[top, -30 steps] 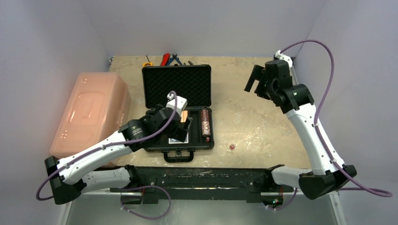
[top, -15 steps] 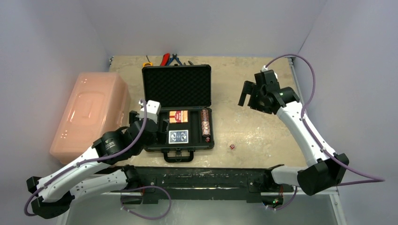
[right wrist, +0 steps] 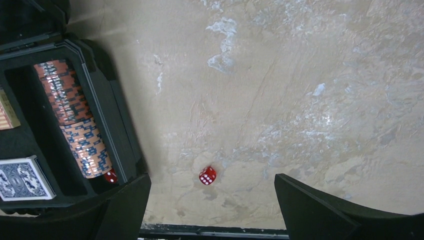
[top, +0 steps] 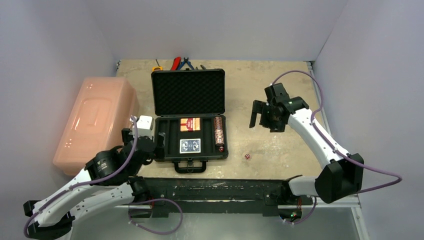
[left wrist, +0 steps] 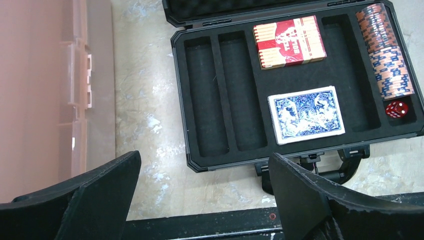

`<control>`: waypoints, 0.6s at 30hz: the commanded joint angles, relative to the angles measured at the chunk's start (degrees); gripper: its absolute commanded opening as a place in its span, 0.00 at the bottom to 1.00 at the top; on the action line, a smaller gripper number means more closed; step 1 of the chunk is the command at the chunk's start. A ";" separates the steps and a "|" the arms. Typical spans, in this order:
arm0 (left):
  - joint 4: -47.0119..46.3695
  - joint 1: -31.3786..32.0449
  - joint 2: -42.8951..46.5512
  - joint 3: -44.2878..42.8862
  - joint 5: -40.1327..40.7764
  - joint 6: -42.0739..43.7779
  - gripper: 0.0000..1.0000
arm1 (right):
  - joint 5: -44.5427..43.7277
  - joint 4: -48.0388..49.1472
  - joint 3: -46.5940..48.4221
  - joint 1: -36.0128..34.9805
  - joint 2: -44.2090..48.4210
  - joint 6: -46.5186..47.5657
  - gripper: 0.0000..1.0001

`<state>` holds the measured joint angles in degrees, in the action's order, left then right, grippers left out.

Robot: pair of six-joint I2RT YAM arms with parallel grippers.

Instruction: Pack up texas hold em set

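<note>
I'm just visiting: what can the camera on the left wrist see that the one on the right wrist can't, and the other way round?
Only the left wrist view: the pink bin beside the case, and the long empty foam slots on the case's bin side. Only the right wrist view: a red die lying loose on the table, outside the case. Both: the chip roll, the second die tucked at its end inside the case, and the blue card deck, though the right wrist view catches most, not all, of it.
</note>
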<state>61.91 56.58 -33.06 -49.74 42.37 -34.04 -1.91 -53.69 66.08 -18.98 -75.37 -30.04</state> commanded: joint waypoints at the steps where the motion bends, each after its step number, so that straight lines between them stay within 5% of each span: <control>1: 0.20 -0.31 1.62 0.72 1.41 -2.53 1.00 | 1.82 0.15 -0.52 -0.61 -0.87 2.31 0.99; 18: 0.80 -0.31 3.67 0.75 -0.90 -1.93 1.00 | 1.81 5.30 -3.92 -13.43 -6.36 4.99 0.98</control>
<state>63.79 56.58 -30.41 -49.21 42.17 -35.55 0.58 -51.75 63.31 -29.74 -82.89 -26.00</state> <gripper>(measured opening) 0.998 0.985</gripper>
